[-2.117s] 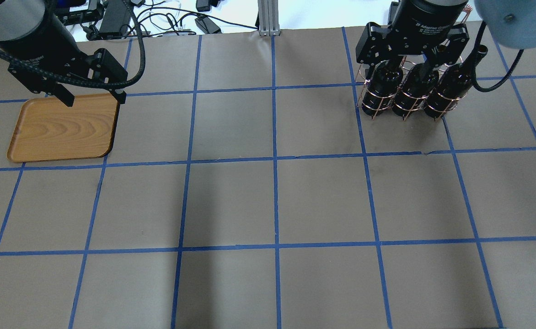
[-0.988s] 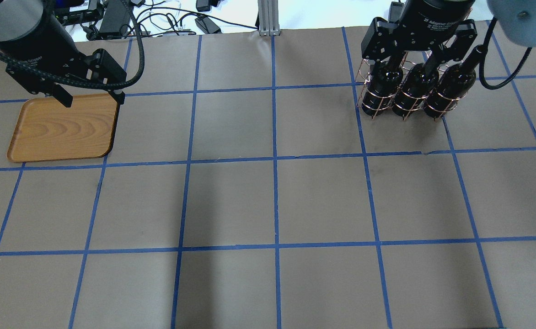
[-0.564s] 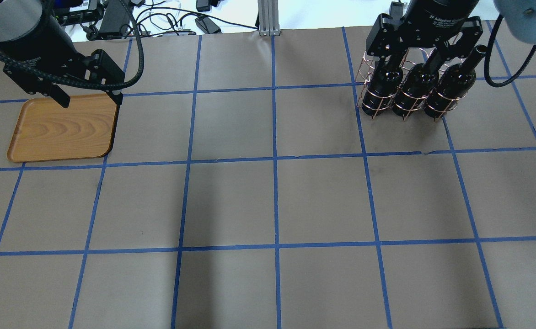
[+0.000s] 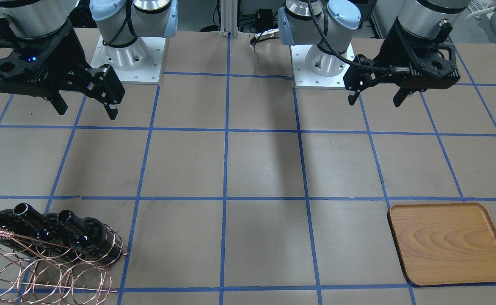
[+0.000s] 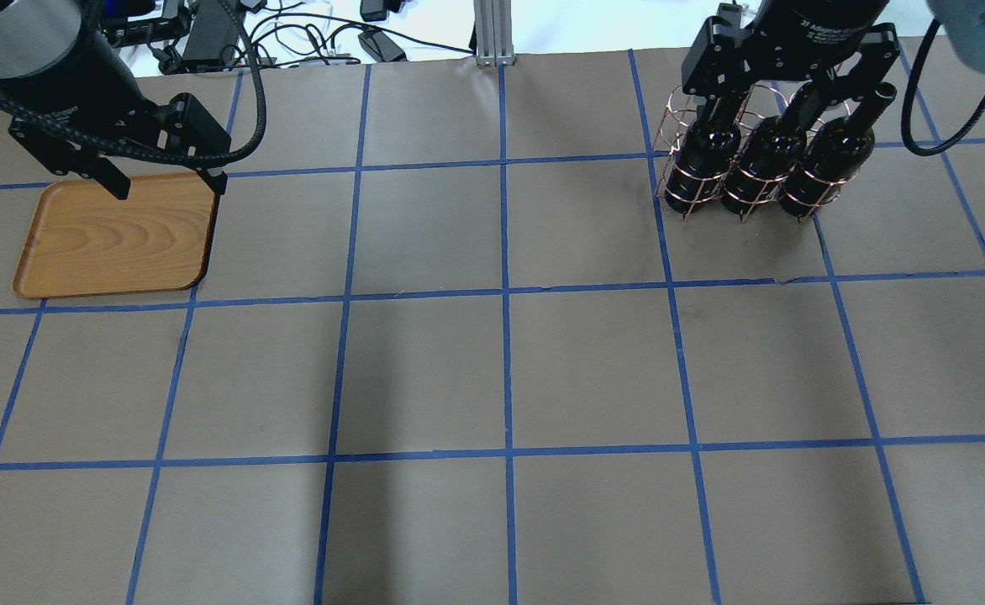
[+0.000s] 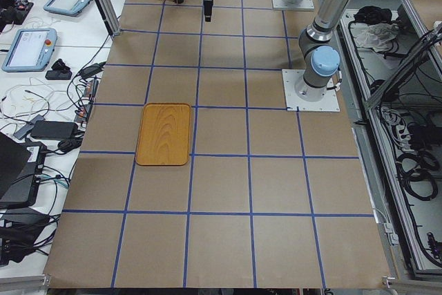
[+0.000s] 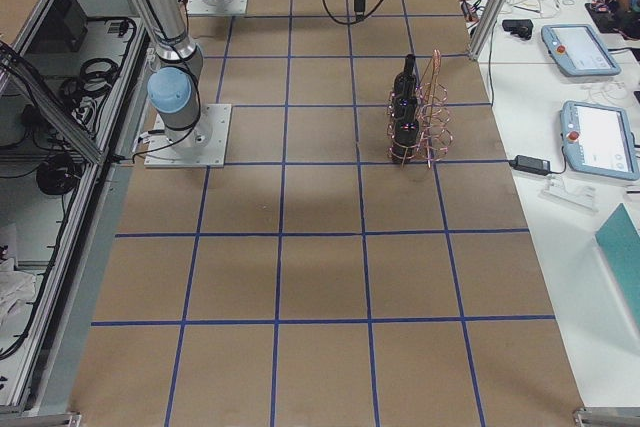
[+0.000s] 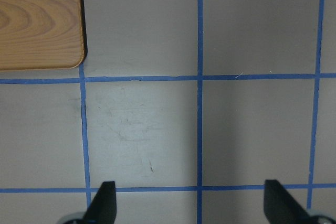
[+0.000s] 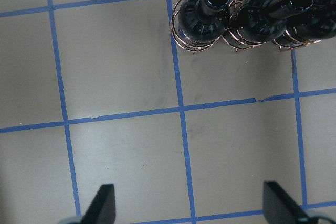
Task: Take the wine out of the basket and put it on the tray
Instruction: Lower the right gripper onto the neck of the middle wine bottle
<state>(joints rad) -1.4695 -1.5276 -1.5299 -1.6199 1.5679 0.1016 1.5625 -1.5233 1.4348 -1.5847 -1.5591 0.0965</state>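
Three near-black wine bottles (image 5: 757,164) sit side by side in the copper wire basket (image 5: 676,109) at the far right; they also show in the front view (image 4: 83,235) and at the top of the right wrist view (image 9: 202,19). My right gripper (image 5: 785,88) is open and empty, high above the table near the bottle necks; both fingertips (image 9: 105,203) frame bare table. The wooden tray (image 5: 114,235) lies empty at the far left. My left gripper (image 5: 169,181) is open and empty above bare table off the tray's near right corner; the tray corner (image 8: 37,19) shows in the left wrist view.
Brown paper with a blue tape grid covers the table (image 5: 501,370). A metal post (image 5: 492,34) and cables stand beyond the far edge. The arm bases (image 4: 125,59) are bolted on the robot side. Tablets and cables (image 7: 580,47) lie on the side bench.
My right gripper has shifted toward the top right of the overhead view, uncovering the bottle necks; it stays open. The left gripper has barely moved. Bottles, basket and tray are unmoved.
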